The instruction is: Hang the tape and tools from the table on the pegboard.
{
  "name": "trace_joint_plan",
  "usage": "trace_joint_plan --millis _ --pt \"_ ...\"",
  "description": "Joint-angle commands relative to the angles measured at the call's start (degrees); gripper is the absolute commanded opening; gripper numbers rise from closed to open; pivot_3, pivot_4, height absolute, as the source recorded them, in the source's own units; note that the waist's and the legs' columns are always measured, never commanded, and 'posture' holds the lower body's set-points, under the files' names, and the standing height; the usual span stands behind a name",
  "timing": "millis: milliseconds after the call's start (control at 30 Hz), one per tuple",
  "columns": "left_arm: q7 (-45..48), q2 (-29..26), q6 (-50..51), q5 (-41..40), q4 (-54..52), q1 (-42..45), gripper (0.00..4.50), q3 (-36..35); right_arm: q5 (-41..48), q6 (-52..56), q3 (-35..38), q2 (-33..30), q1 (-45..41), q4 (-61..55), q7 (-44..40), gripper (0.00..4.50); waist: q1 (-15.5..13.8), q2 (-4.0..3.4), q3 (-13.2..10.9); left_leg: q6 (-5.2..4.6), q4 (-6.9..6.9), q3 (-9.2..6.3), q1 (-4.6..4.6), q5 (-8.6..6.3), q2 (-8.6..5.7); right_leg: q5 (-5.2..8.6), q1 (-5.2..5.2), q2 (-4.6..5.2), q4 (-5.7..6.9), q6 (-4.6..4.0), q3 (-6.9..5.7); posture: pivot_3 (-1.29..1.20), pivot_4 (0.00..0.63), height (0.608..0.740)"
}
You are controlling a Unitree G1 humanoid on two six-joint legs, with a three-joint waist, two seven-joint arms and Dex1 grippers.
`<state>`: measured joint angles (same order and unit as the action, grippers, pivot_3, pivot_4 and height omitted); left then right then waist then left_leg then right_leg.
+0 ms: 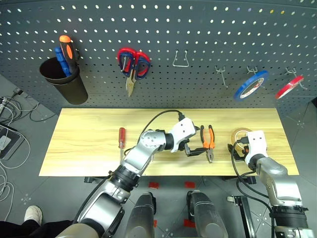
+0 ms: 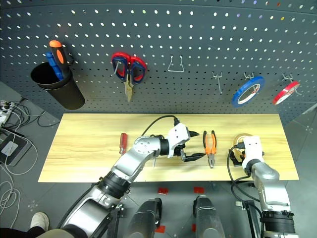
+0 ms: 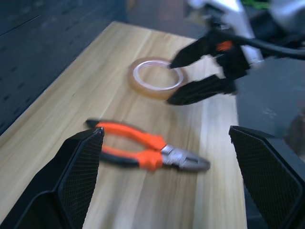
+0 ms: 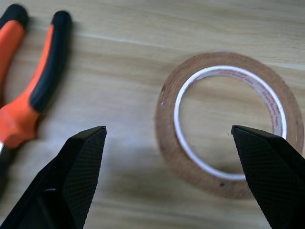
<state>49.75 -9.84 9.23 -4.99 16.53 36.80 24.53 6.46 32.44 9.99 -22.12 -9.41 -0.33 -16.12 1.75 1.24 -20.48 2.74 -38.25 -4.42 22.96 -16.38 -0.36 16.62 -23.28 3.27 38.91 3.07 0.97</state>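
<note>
right gripper (image 4: 167, 176) is hovering wide open over the tape (image 4: 228, 124) near the table's (image 1: 89, 144) right edge, lining up a grab; left gripper (image 3: 167, 186), wide too, is facing the pliers (image 3: 143, 150).

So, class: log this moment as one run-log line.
left claw: open, beside pliers | right claw: open, over tape | screwdriver: on table

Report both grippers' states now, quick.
Left gripper: open, holding nothing, beside the pliers.
Right gripper: open, holding nothing, at the tape.
</note>
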Motion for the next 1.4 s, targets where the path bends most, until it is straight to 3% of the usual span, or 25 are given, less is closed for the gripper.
trace_joint_plan --millis 33,433,533,833,900,1167,1400 --pt "1.8 2.0 -3.5 0.4 3.1 1.8 4.44 0.2 0.2 -2.6 1.1 -0.5 -1.0 2.6 0.2 4.50 0.1 0.02 -0.7 0.00 0.00 0.00 0.01 0.00 0.01 0.00 -0.01 -0.01 0.01 0.00 -0.01 -0.01 0.452 0.740" --pt "3.5 4.7 -6.7 1.6 8.1 4.5 4.44 -0.7 3.1 -3.4 2.5 0.8 -6.1 12.0 -0.8 4.50 0.0 0.06 -3.0 0.01 -0.20 0.01 0.07 0.00 0.03 -0.01 -0.04 0.00 0.10 0.02 -0.02 0.02 0.484 0.740" --pt "3.9 4.7 -6.9 1.7 8.7 5.0 4.50 -0.9 3.3 -3.7 2.3 0.9 -6.7 13.0 -1.4 3.87 0.0 0.17 -3.2 0.01 -0.20 0.00 0.07 0.00 0.03 -0.01 -0.03 -0.01 0.11 0.02 -0.03 0.03 0.491 0.740" --pt "4.0 4.6 -7.6 2.2 9.9 5.9 4.50 -2.1 2.0 -5.6 1.7 0.5 -7.3 15.0 -0.7 0.89 -0.1 0.40 -3.5 0.02 -0.20 0.00 0.06 0.01 0.04 -0.01 -0.03 -0.01 0.09 0.02 -0.04 0.03 0.480 0.740" --pt "4.2 4.5 -7.6 2.2 9.5 5.8 4.50 -2.2 1.7 -6.3 1.8 0.6 -7.3 15.3 -0.2 0.46 -0.1 0.43 -3.6 0.02 -0.20 -0.01 0.06 0.01 0.04 -0.01 -0.03 -0.01 0.10 0.02 -0.04 0.03 0.479 0.740" --pt "5.2 4.7 -8.0 0.8 5.8 4.5 4.50 -3.2 0.2 -8.0 1.6 0.9 -5.3 13.1 2.1 0.46 -0.1 0.41 -3.5 0.04 -0.21 -0.05 0.06 0.02 0.04 -0.02 -0.03 0.01 0.09 0.04 -0.03 0.02 0.436 0.740" --pt "3.0 0.3 -3.7 -2.7 -10.7 -2.9 4.50 -7.8 -4.7 -12.1 -0.9 0.5 2.6 -2.8 6.1 0.46 -0.1 0.07 -3.2 0.38 -0.08 -0.17 0.29 0.22 0.16 -0.02 -0.33 0.15 0.05 0.05 -0.05 -0.01 0.340 0.740"
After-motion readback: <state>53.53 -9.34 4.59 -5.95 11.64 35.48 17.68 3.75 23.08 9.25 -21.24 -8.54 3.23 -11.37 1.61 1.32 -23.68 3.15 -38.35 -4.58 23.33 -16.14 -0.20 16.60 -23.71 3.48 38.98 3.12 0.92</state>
